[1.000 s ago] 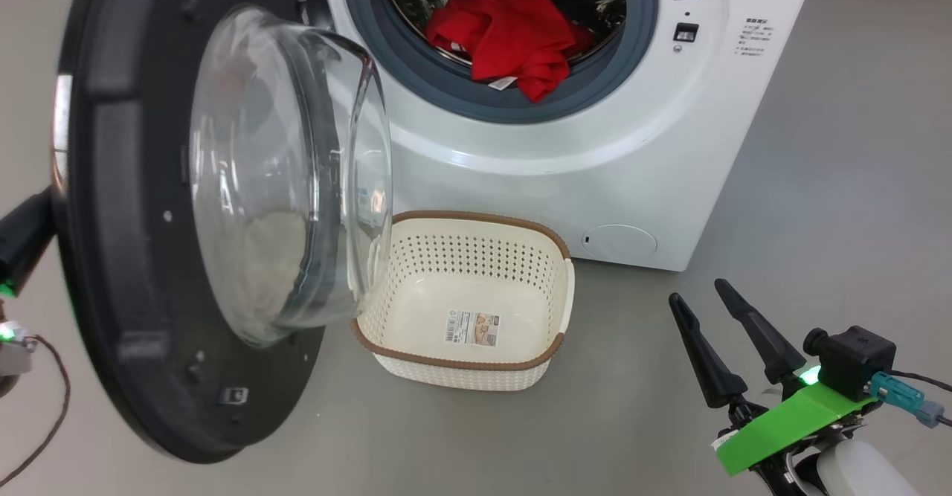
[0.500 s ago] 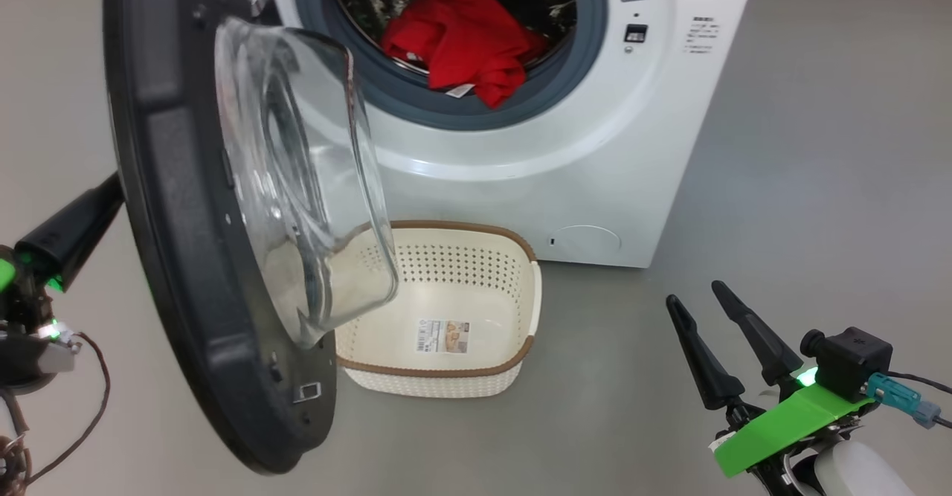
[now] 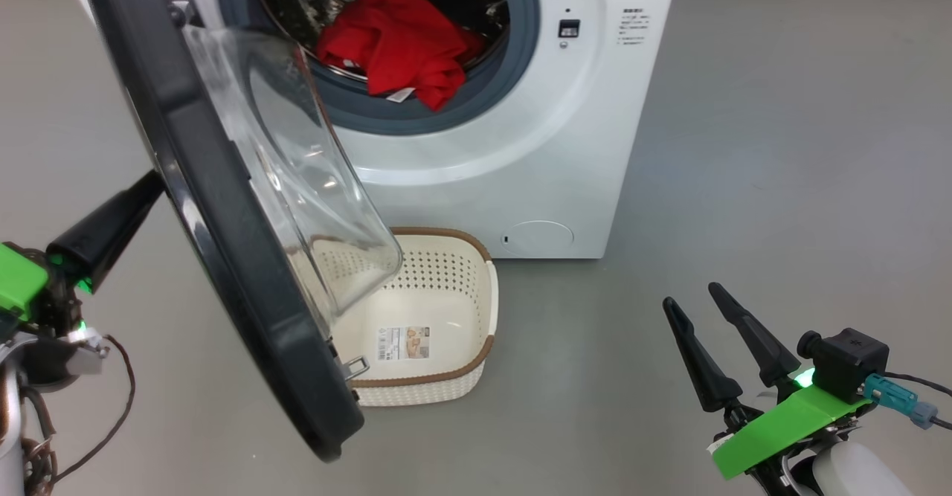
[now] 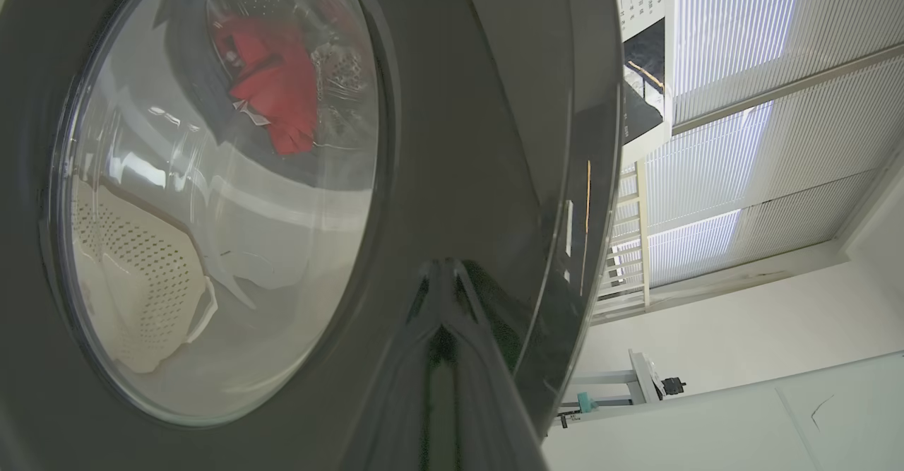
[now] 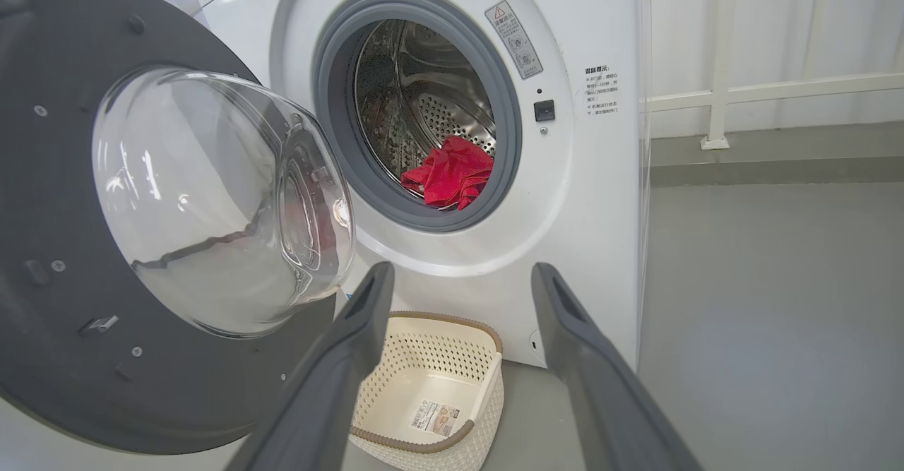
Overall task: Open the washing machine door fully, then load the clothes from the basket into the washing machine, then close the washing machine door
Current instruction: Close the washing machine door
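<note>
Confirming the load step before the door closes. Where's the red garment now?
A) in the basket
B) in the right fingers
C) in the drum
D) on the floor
C: the clothes lie inside the washing machine, at the front of its drum, and the visible inside of the basket is bare.

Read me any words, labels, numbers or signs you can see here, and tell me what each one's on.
Nothing can be quoted.
Grey sticker on the white front-loading washing machine, beside its drum opening: a warning triangle, text too small.
Printed text block on the machine's front: too small.
Paper label inside the cream perforated plastic basket: blurred.
</note>
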